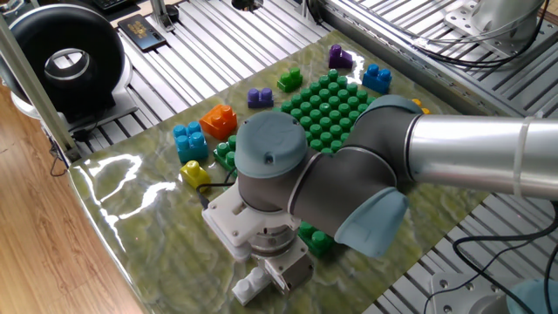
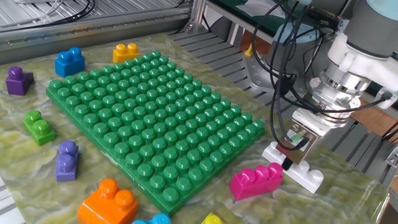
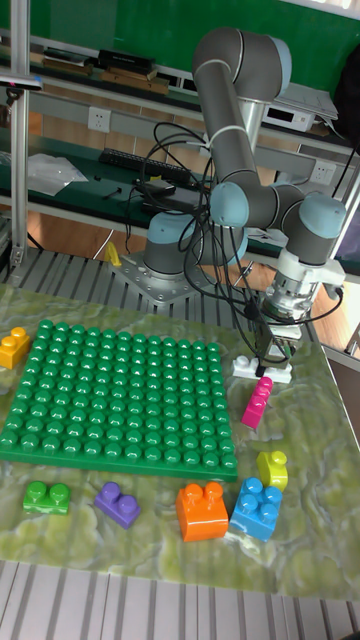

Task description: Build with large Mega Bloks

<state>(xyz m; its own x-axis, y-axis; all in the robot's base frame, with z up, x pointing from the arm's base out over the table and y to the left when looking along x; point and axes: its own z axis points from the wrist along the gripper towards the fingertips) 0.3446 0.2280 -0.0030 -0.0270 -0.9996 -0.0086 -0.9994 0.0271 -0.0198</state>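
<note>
One arm only, and its gripper (image 2: 297, 151) stands straight down over the middle of the long white brick (image 2: 292, 166), which lies on the worktop (image 2: 348, 180) just off the corner of the green baseplate (image 2: 143, 118), with the pink brick (image 2: 256, 180) just beside it. Fingers (image 2: 305, 149) straddle the brick across its short width, narrowed about it; whether they actually grip I cannot tell (the body hides the contact). The brick's long axis runs crosswise to the fingers, so a lift should carry it level. My judgement: pickup stage, nothing built yet on the baseplate.
</note>
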